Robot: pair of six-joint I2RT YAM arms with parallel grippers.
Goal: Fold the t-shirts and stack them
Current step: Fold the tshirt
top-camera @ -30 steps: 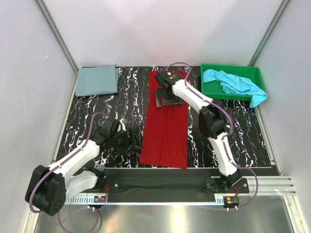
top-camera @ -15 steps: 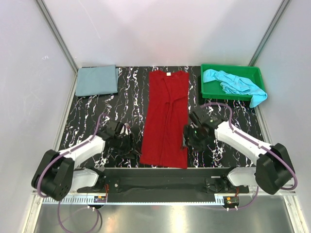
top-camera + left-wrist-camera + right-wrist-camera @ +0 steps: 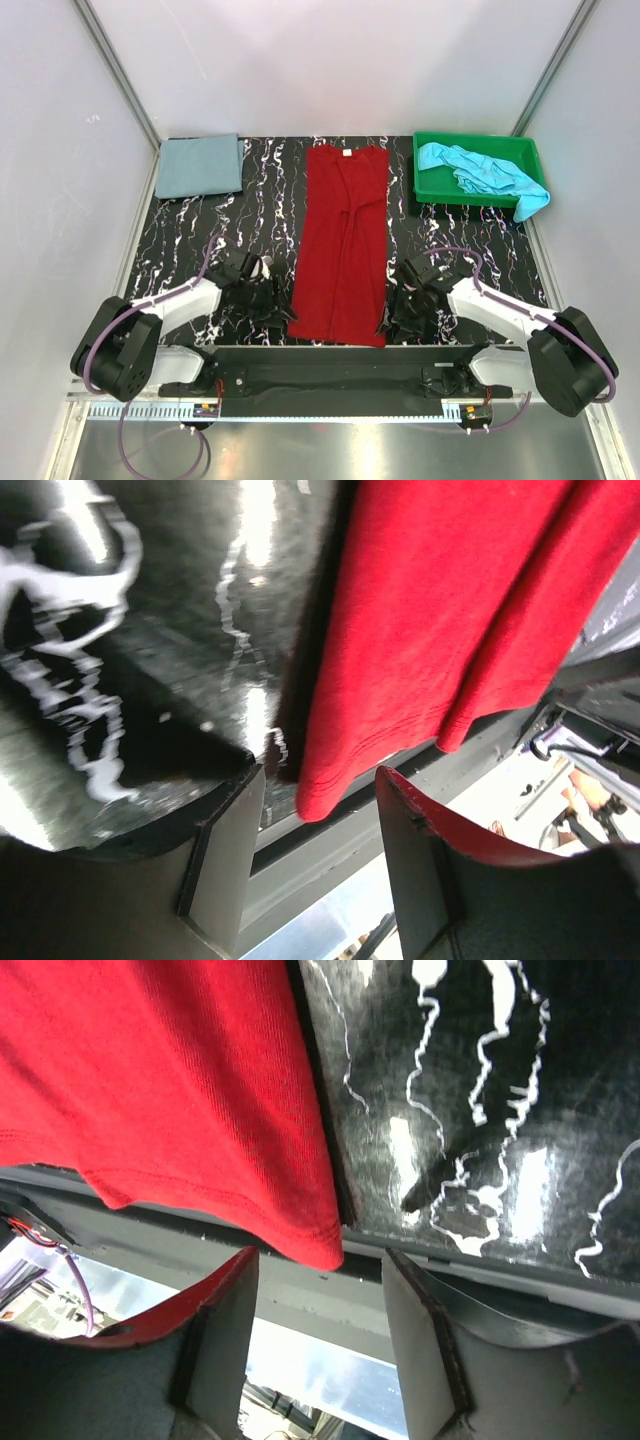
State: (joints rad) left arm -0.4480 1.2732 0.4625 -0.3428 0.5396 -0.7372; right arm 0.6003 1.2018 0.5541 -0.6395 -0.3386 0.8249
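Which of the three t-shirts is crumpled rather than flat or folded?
The light turquoise t-shirt, bunched in the green tray, one end spilling over its rim. The red t-shirt lies mid-table with its sides folded in; the grey-blue t-shirt sits folded at far left.

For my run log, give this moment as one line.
red t-shirt sides folded in | left gripper open at hem corner | right gripper open at hem corner

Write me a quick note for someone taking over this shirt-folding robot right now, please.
Left gripper: open, straddling the near left hem corner of the red t-shirt, not clamped.
Right gripper: open, straddling its near right hem corner.
Grey-blue t-shirt: folded, far left.
Turquoise t-shirt: crumpled in the green tray, one end hanging over its rim.
Done: grey-blue folded. Left: finish folding red, fold turquoise, stack all three.
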